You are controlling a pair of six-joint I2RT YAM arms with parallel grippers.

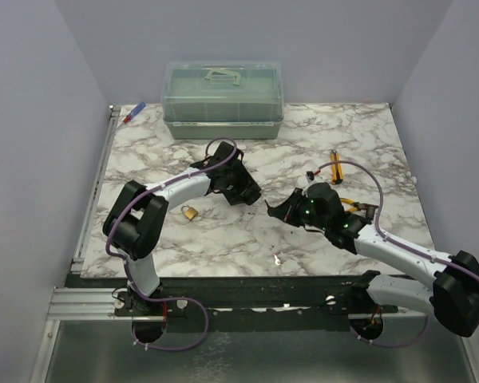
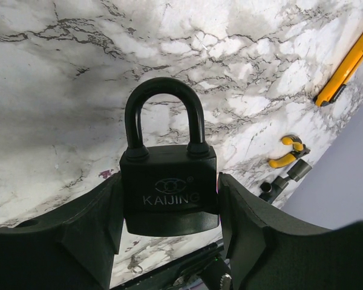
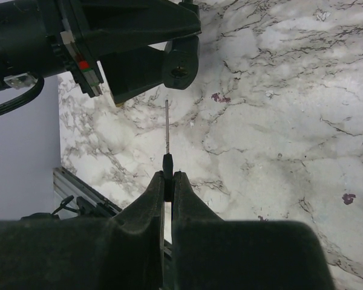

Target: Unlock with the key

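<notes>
My left gripper (image 2: 169,211) is shut on the black padlock (image 2: 168,181), marked KAIJING, and holds it above the marble table (image 1: 223,239) with the shackle pointing away from the wrist. In the top view this gripper (image 1: 244,190) is near the table's middle. My right gripper (image 3: 168,179) is shut on the key (image 3: 167,163), pinching its black head, with the thin blade pointing at the left gripper's underside a short gap away. In the top view the right gripper (image 1: 277,209) faces the left one. The padlock's keyhole is hidden.
A small brass padlock (image 1: 190,212) lies left of centre. A small metal piece (image 1: 278,259) lies near the front edge. A green lidded box (image 1: 222,100) stands at the back. A yellow utility knife (image 1: 335,163) and yellow-handled tool (image 1: 350,206) lie right. A pen (image 1: 133,114) lies back left.
</notes>
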